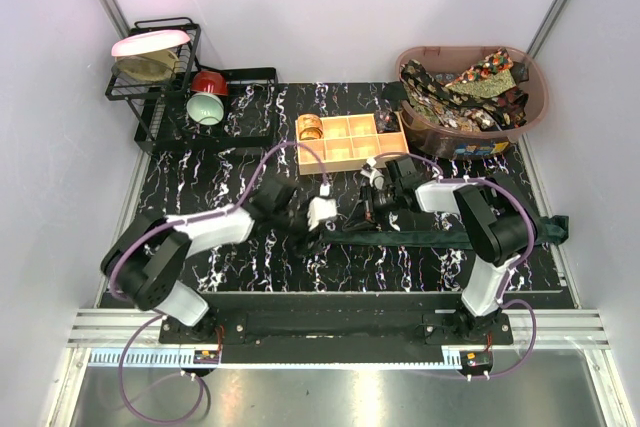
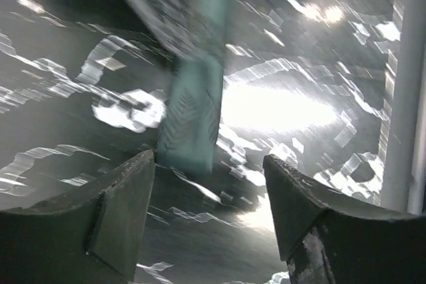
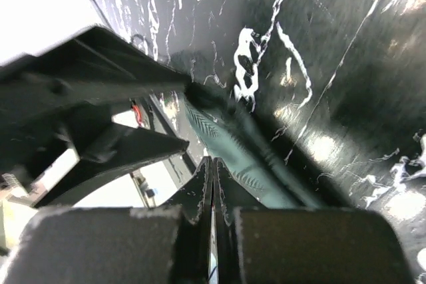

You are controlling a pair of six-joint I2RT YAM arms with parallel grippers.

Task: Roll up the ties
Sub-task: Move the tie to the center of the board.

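A plain dark green tie point(image 1: 450, 237) lies flat across the black marbled table, running from the middle to the right edge. My left gripper point(image 1: 322, 215) hovers at the tie's left end. In the left wrist view it point(image 2: 210, 157) is open, with the tie's end point(image 2: 190, 111) just ahead of the fingers, nothing between them. My right gripper point(image 1: 366, 207) sits over the tie a little to the right. In the right wrist view it point(image 3: 213, 161) is shut, fingers pressed together, and the tie point(image 3: 233, 147) runs beside and under its tip. Patterned ties point(image 1: 470, 87) fill a basket.
A tan wooden box point(image 1: 350, 139) with square compartments stands behind the grippers, a rolled patterned tie point(image 1: 310, 127) in its left cell. The brown basket point(image 1: 535, 97) is at the back right. A black dish rack point(image 1: 165, 67) with bowls is at the back left.
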